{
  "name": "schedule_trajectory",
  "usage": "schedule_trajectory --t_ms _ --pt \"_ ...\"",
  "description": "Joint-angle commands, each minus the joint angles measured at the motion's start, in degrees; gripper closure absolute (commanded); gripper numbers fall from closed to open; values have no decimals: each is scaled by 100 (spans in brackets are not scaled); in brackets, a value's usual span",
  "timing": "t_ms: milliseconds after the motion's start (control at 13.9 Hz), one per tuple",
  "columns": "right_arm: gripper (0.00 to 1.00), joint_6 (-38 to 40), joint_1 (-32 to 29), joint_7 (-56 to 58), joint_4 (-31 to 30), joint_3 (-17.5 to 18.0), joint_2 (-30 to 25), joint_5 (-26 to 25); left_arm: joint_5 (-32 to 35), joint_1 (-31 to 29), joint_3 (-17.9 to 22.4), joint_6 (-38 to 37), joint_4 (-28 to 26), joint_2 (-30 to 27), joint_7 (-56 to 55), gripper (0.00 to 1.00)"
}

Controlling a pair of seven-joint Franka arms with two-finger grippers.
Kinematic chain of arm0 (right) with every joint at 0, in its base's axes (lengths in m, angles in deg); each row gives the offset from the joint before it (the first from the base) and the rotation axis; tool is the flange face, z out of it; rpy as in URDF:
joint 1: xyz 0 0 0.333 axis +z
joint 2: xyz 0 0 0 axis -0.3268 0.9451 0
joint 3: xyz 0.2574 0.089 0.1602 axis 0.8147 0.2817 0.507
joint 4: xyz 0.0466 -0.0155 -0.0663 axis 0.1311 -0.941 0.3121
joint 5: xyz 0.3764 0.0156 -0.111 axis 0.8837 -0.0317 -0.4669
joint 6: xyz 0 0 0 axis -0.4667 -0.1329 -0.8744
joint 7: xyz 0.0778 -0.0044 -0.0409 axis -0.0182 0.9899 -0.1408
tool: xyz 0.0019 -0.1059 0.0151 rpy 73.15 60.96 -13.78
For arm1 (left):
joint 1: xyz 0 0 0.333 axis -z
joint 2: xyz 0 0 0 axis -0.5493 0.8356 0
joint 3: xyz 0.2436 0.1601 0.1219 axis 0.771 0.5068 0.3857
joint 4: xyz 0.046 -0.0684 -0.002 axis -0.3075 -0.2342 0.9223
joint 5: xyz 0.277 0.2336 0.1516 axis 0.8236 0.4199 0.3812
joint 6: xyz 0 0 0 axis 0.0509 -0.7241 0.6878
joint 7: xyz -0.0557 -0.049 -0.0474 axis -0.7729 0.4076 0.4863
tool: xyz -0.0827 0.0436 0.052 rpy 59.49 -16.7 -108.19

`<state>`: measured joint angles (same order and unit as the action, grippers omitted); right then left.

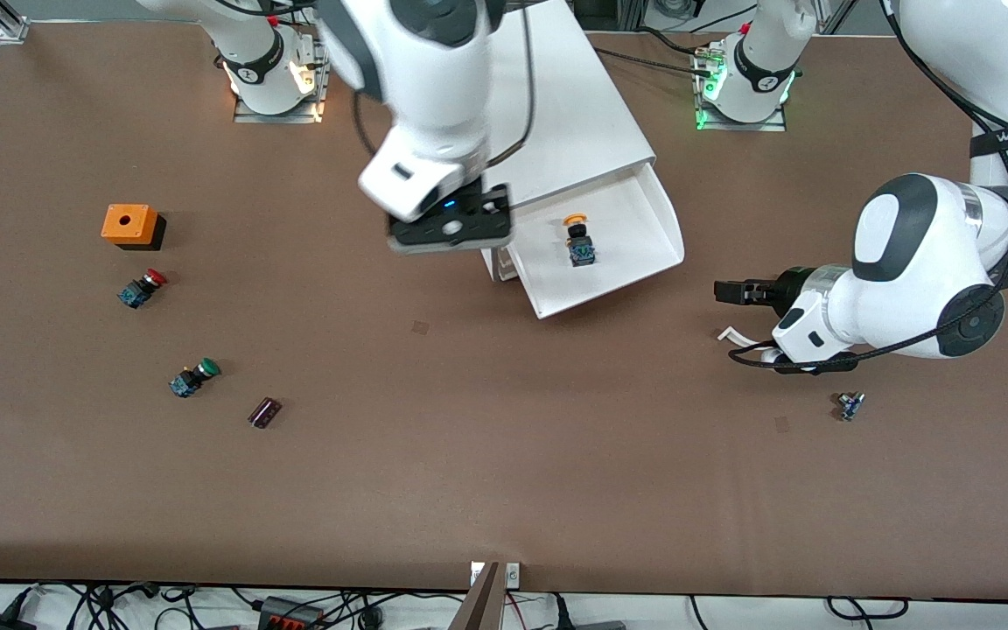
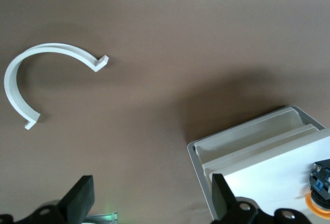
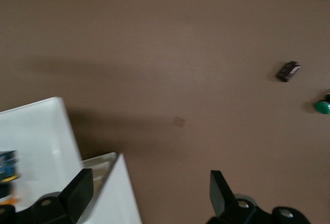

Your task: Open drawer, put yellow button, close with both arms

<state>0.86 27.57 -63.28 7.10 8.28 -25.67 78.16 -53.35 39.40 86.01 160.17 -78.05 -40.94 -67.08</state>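
**A:** Where is the yellow button (image 1: 577,234)?

**B:** It stands in the pulled-out top drawer (image 1: 635,254) of the white cabinet (image 1: 556,122), cap toward the cabinet. It sits beside the right claw (image 1: 451,229), toward the left arm's end of the bench (image 1: 504,490).

**A:** And that right claw?

**B:** It hangs over the drawer's corner at the cabinet front, fingers (image 3: 77,190) spread wide, nothing between them.

**A:** The left claw?

**B:** The left claw (image 1: 731,291) is high over the bench just beside the drawer, toward the left arm's end, pointing at the drawer. Its fingers (image 2: 82,195) are wide apart and empty. A white curved plastic strip (image 2: 31,74) lies on the bench under it.
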Motion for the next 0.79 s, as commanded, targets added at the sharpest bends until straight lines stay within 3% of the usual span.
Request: schedule_trajectory --t_ms 0,215,502,717 --pt "0 275 -707 481 -52 11 -125 13 323 34 -27 -65 82 -1 -40 0" --pt "0 301 -1638 621 -86 20 -248 250 359 -1 -27 -57 285 183 4 0" --pt "0 688 -2553 1973 -96 20 -266 514 377 -37 8 -48 706 685 40 0" --pt "0 671 -3055 2002 -226 29 -449 532 403 7 -27 670 524 580 -327 0"
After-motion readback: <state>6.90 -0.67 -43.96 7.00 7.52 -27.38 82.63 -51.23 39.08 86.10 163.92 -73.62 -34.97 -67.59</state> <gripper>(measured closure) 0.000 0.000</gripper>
